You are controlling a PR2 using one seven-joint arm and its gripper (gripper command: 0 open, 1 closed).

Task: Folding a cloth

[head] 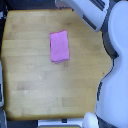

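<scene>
Cloth lies flat, upper middle of the desk, nothing touching it.
Your arm sits upper right, pincer out of view, so its opening is unknowable; a shallow pinch may bunch or drag the thin fabric.

I see the cloth as plain pink-magenta, no print or pattern, with a slightly darker pink line along its lower edge. The desk under it is warm yellow-tan wood with faint grain streaks and a few darker smudges. The robot body on the exterior view's right is white with dark grey-black trim.
</scene>
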